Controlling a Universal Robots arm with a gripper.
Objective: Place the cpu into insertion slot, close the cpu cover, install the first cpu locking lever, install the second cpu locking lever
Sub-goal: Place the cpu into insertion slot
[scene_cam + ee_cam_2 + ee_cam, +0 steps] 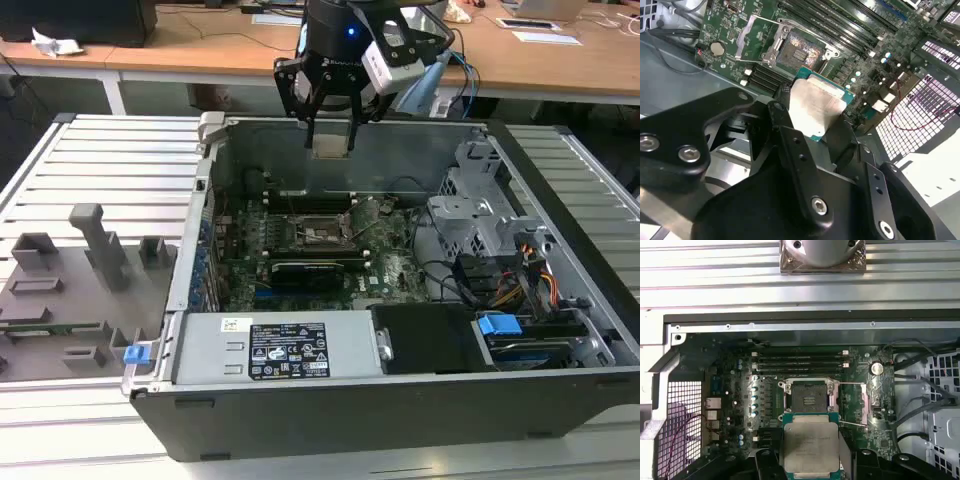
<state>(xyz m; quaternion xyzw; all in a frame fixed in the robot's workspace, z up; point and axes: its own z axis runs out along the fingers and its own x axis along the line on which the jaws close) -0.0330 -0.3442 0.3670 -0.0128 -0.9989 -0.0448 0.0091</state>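
exterior view, upper middle: the gripper (330,125) hangs over the open case (400,420), level with its far wall, claw narrowed onto the cpu (331,143) and clamping it by two opposite edges. the cpu is held flat and clear of the board, with its silver top facing the wrist cameras in both wrist views (815,107) (811,447).

the socket (322,232) sits mid-board, below the cpu and apart from it. its contact field is bare in both wrist views (799,50) (809,395). in the first wrist view the cpu's edge overlaps the socket frame's nearer side. thin wire levers (852,405) stand swung out just beside the socket.

surroundings:
- a black card (310,270) lies just in front of the socket.
- the memory slots (800,360) lie on its far side.
- a coin cell (876,368) is near the levers.
- the power supply (280,350) fills the case's front.
- a drive cage (480,215) and a cable bundle (530,285) crowd the exterior view's right.
- grey fixture blocks (90,250) rest on the ribbed table (100,150) at the exterior view's left.
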